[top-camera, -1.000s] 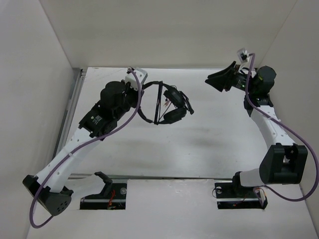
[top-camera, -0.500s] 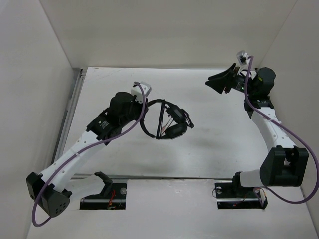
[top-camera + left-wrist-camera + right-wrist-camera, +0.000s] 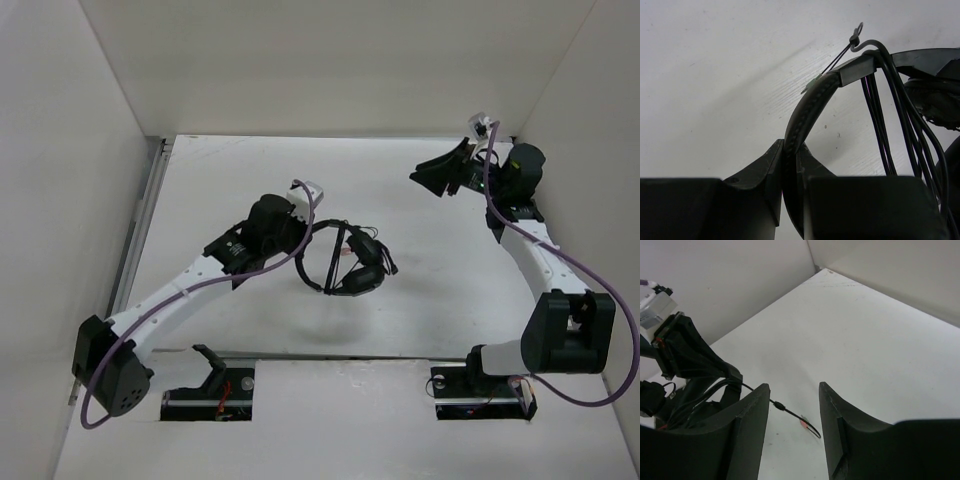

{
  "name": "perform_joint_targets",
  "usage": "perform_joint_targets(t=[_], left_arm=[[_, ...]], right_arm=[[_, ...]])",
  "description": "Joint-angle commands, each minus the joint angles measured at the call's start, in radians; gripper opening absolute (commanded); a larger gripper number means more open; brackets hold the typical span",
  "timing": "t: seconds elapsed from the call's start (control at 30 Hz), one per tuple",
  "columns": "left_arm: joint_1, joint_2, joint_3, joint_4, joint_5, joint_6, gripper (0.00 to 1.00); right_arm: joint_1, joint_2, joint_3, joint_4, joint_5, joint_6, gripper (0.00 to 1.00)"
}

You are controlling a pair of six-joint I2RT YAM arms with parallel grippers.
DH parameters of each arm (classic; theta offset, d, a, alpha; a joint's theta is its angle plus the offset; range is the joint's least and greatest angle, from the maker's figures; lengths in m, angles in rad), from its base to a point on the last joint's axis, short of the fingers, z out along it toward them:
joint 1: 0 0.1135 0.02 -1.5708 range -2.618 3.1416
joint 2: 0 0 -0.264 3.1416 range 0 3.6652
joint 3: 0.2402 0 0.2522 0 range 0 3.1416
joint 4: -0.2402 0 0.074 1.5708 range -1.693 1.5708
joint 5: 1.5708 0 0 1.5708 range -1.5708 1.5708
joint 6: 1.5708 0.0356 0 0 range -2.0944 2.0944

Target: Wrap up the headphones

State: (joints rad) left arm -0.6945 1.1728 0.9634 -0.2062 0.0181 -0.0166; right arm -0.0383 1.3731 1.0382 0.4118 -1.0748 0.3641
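Wrapping looks mostly done: several turns of the thin cable [image 3: 880, 115] cross the headphones [image 3: 345, 258], held mid-table by the left gripper [image 3: 790, 150], which is clamped tight on the headband [image 3: 807, 107]. The tail with its reddish plug [image 3: 803, 425] trails loose, untucked. At the far right, the right gripper [image 3: 432, 172] is about half open and holds nothing. The left arm's purple cable [image 3: 300, 245] loops just beside the headphones

Bright, even overhead light fills the enclosure. The matte white table [image 3: 450, 285] shows only soft grey shadows (a diagonal smear beneath the black over-ear headphones [image 3: 360, 278]). Up close, the black left gripper [image 3: 790, 152] sits underexposed and slightly blurred, its detail lost.
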Motion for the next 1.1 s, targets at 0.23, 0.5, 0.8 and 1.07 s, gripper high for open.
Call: perform_joint_targets(t=[0.23,0.5,0.8,1.07], left_arm=[[0.079,0.154,0.008,0.235,0.013,-0.022,0.01],[0.16,0.289,0.077,0.264,0.016,-0.026,0.01],[0.218,0.441,0.205,0.268,0.028,-0.022,0.01],[0.232,0.554,0.34,0.246,0.037,-0.026,0.01]], right_arm=[[-0.002,-0.04,-0.063,0.108,-0.019,-0.019,0.51],[-0.005,-0.062,-0.092,0.13,-0.019,-0.013,0.51],[-0.016,-0.097,-0.116,0.13,-0.019,-0.014,0.52],[-0.03,-0.117,-0.132,0.13,-0.016,-0.019,0.52]])
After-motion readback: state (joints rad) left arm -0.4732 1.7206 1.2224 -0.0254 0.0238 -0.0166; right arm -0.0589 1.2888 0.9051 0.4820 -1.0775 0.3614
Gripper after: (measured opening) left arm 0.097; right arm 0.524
